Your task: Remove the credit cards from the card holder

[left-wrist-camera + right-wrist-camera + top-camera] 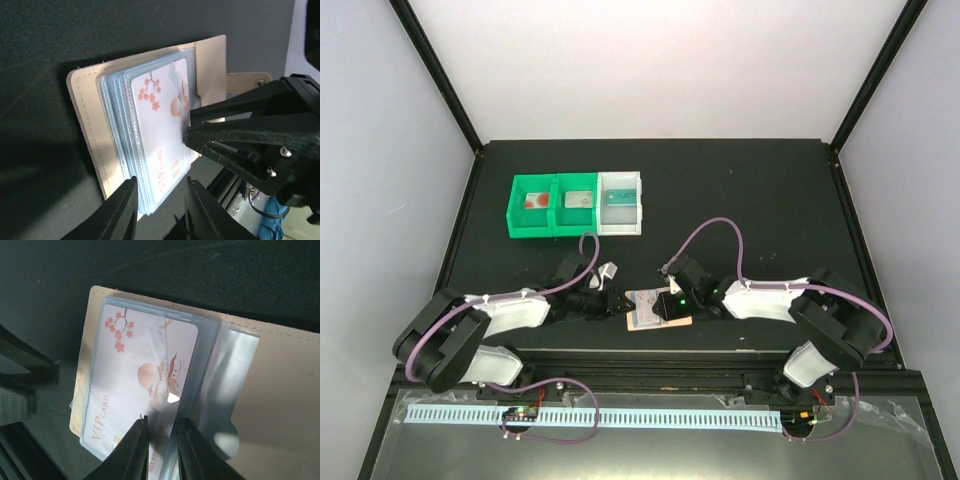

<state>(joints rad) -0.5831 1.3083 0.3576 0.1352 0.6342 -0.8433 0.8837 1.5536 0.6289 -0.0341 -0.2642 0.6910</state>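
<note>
R gripper (162, 419): fingers a sliver apart, tips at lower edge of the white VIP card (135, 375), which sits in the top clear pocket; can't tell if it's actually pinched. L gripper (162, 181): fingers apart, straddling a corner of the sleeve stack (112, 120), not clamped. Tan card holder (85, 115) lies open, flat on black table (740, 190), btwn both grippers nr front edge. Green bins (533, 228) & white bin (620, 225) well behind.

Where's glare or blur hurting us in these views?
Left wrist: holder sleeves readable, only mild sheen, left gripper fairly sharp. Right wrist: sheen on the sleeves beside the card, left gripper blurred. Top: even light, sharp, but holder tiny on the dark table.
</note>
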